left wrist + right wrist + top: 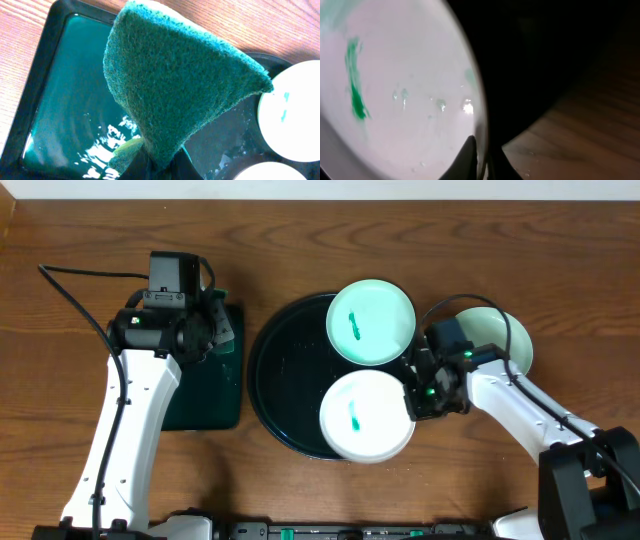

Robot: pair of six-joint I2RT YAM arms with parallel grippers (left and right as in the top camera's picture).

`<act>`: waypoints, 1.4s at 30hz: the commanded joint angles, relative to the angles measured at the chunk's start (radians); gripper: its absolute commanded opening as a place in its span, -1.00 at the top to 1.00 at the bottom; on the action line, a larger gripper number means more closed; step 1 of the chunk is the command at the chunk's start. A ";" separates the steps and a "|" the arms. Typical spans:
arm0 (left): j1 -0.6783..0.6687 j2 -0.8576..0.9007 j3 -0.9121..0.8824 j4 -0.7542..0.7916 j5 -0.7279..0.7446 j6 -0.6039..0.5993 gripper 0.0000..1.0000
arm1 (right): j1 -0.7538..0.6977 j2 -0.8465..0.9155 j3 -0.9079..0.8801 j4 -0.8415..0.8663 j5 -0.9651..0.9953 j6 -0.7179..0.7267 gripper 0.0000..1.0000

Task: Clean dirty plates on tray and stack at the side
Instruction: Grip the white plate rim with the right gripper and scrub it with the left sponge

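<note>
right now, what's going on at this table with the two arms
The left gripper holds a green scouring sponge over the rectangular dark-green tray. The right gripper pinches the rim of the nearer small round white plate on the large glossy black tray. That plate and the farther white plate each carry a green smear. A third, pale green plate lies on the brown wood tabletop beside that tray, partly hidden by the right arm.

Robotics lab, plain wood-grain tabletop (pixel 300 240), two bench-mounted white arms (pixel 120 430)
</note>
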 commanded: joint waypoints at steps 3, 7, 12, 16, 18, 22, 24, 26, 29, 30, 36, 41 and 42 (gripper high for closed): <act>-0.002 0.002 0.000 -0.001 -0.001 0.016 0.86 | 0.074 0.006 0.088 0.000 -0.061 0.084 0.97; -0.002 0.002 0.000 -0.001 -0.001 0.016 0.86 | 0.128 0.006 0.111 0.079 -0.030 0.222 0.97; -0.002 0.002 0.000 -0.001 0.000 0.016 0.86 | 0.201 0.037 0.111 0.211 0.076 0.393 0.98; -0.002 0.002 -0.001 -0.001 0.011 0.016 0.85 | 0.259 0.107 0.111 0.313 0.077 0.487 0.97; -0.002 0.002 -0.006 -0.002 0.034 0.016 0.86 | 0.280 0.142 0.121 0.340 0.077 0.507 0.98; -0.002 0.003 -0.019 -0.009 0.071 0.014 0.85 | 0.300 0.195 0.168 0.324 0.082 0.510 0.97; -0.002 0.004 -0.025 -0.013 0.075 -0.021 0.85 | 0.303 0.226 0.193 0.319 0.085 0.513 0.98; -0.006 0.006 -0.029 -0.021 0.082 -0.045 0.85 | 0.304 0.260 0.218 0.296 0.084 0.519 0.97; -0.031 0.013 -0.030 -0.036 0.097 -0.066 0.86 | 0.302 0.299 0.249 0.262 0.084 0.527 0.98; -0.048 0.017 -0.031 -0.041 0.097 -0.072 0.86 | 0.302 0.309 0.260 0.254 0.080 0.527 0.98; -0.169 0.106 -0.032 -0.088 0.095 -0.146 0.86 | 0.301 0.317 0.268 0.249 0.077 0.521 0.98; -0.220 0.187 -0.078 -0.085 0.093 -0.211 0.86 | 0.301 0.317 0.268 0.246 0.077 0.520 0.98; -0.228 0.197 -0.097 -0.076 0.093 -0.227 0.85 | 0.301 0.317 0.268 0.246 0.078 0.520 0.98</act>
